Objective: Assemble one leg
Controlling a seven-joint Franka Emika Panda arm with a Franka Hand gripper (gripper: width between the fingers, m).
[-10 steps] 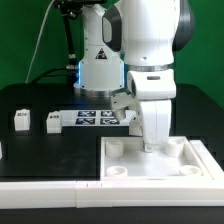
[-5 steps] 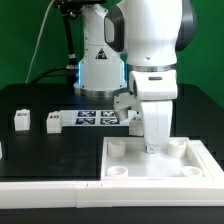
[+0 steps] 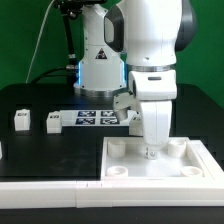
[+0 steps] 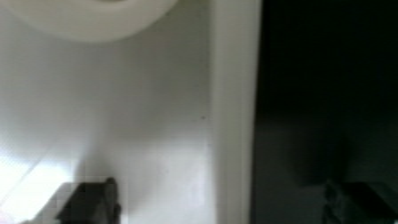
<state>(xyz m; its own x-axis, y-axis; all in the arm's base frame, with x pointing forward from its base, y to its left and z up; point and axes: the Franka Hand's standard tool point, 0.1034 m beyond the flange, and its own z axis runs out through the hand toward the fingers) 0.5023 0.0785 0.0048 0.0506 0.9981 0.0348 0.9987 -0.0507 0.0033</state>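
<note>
Exterior view: the white arm is shown lowered over the tray-like part point(image 3: 200, 160), which lies at the front edge of the black table point(image 3: 30, 150), toward the corner on the exterior view's right. The gripper point(image 3: 150, 150) is held low at the tray's rear rim, beside a round corner socket point(image 3: 120, 148). The leg point(image 3: 51, 122) is seen standing upright near the table's edge on the exterior view's left, well apart from the gripper and just beside the marker board point(image 3: 95, 118). A second post point(image 3: 21, 119) is placed nearer that edge.

Wrist view: the dark fingers point(image 4: 84, 200) are shown spread wide, with the tray's rim between them. White tray surface and a round socket point(image 4: 107, 15) are seen below.
</note>
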